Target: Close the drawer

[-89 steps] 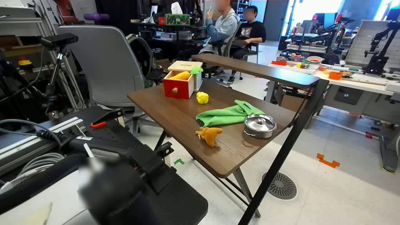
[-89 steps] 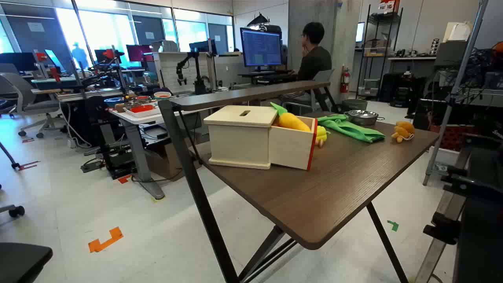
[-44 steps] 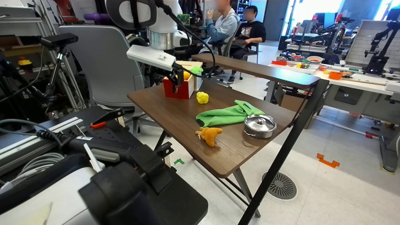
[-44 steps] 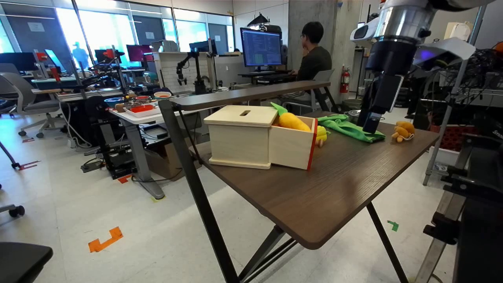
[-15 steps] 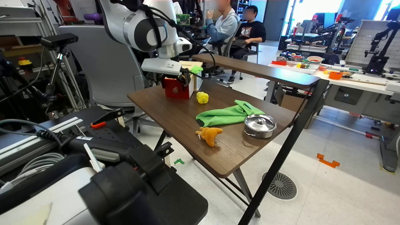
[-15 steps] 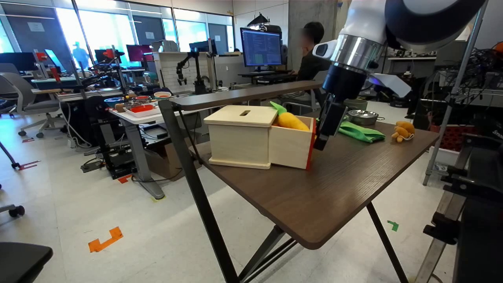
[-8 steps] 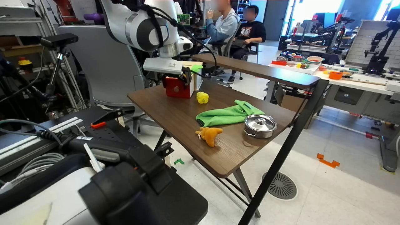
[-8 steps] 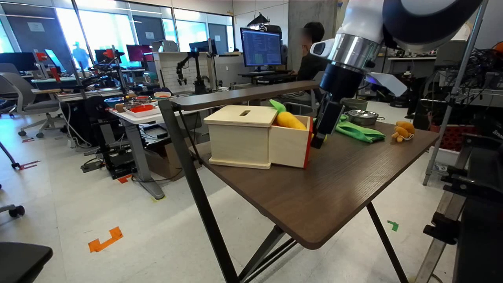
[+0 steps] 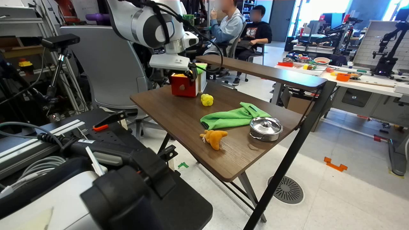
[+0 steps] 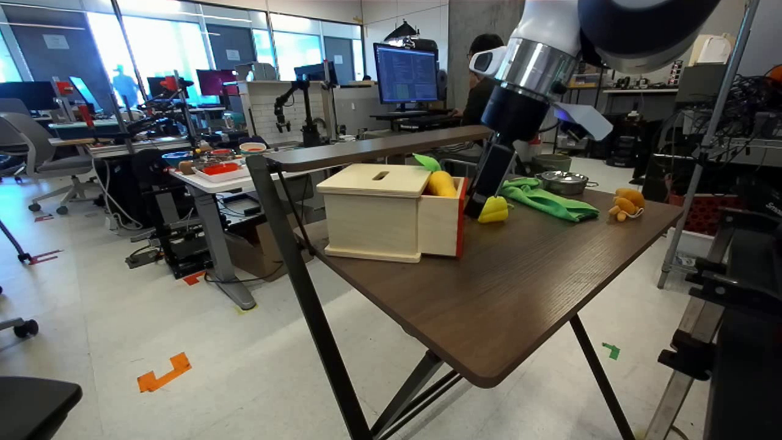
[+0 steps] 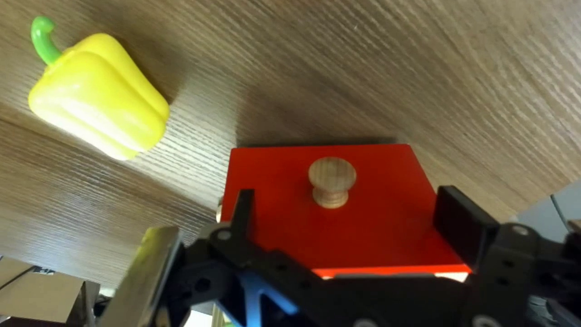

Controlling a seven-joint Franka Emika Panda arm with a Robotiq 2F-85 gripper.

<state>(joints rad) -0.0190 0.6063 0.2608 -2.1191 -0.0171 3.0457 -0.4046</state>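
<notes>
The claw (image 11: 349,213) stands with fingers (image 11: 465,227) spread toward both sides of the front of the drawer (image 10: 440,226), probably to push evenly without gripping the knob (image 11: 332,179); contact is hard to tell. Partway out of its cabinet (image 10: 372,223) near a corner of the tabletop (image 10: 519,293), the drawer faces the long edge opposite the raised shelf (image 10: 366,147); its sliding axis, seemingly the long one, runs askew to the edges.

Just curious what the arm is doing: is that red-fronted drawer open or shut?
Partly open: the drawer sticks out from the wooden box, a yellow toy showing inside.
</notes>
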